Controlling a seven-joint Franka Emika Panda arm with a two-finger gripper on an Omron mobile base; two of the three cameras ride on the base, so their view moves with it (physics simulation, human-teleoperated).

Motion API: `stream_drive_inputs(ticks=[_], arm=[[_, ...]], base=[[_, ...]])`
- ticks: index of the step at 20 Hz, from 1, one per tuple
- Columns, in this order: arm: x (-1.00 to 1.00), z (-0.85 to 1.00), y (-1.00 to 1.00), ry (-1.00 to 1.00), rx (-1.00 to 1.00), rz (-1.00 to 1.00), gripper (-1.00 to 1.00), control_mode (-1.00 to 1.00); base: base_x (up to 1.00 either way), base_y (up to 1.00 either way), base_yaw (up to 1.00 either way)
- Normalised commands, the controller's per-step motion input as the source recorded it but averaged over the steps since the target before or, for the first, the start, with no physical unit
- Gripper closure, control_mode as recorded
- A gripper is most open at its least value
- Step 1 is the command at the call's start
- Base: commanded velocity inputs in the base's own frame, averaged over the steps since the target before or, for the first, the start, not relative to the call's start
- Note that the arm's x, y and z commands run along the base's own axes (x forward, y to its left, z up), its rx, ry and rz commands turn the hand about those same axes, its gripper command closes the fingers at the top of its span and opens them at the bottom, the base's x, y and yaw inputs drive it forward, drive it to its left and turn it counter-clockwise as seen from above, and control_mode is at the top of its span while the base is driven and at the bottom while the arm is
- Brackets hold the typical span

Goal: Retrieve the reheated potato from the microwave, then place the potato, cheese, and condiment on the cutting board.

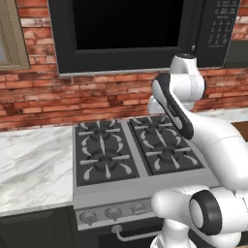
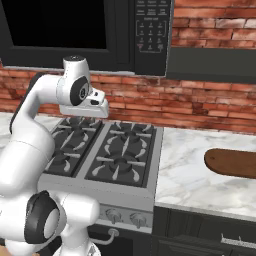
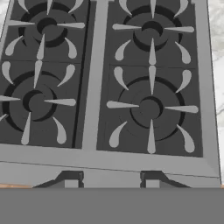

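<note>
Overhead, the microwave (image 1: 126,34) hangs on the brick wall (image 1: 48,97) above the stove (image 1: 131,150), its dark glass door closed and its button panel (image 2: 152,30) at the right end; nothing of its inside can be seen through the glass. The white arm (image 1: 179,97) bends over the stove, its hand held high above the near part of the stove; in the right base view the hand (image 2: 92,102) juts to the right, high above the near part of the stove. The pincer (image 3: 111,181) points down at the stove top; two small dark fingertips (image 3: 70,178) rise at the bottom of the hand view, set apart, with nothing between them; how wide they stand I cannot tell, since only their ends show. Below them lie four black burners (image 3: 148,107) with grey grates, split by a grey strip down the middle. The cutting board (image 2: 232,162) lies flat on the marble desk (image 2: 190,175) to the right of the stove, well apart from the arm, its right end cut off by the frame; the part that shows is bare. Along the stove's near face sit the knobs (image 2: 114,216), with a bar handle (image 1: 131,236) below them.
</note>
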Motion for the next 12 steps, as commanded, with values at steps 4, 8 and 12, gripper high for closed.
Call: stream_drive_inputs(ticks=[4,8,12], arm=[[-0.06,0.0,0.0,-0.01,0.0,0.0,-1.0,-1.0],[-0.24,0.01,-0.01,-0.19,0.0,0.0,-1.0,-1.0],[-0.21,0.11,-0.03,-0.27,0.0,0.0,-1.0,-1.0]], base=[[0.0,0.0,0.0],[0.0,0.0,0.0],[0.0,0.0,0.0]])
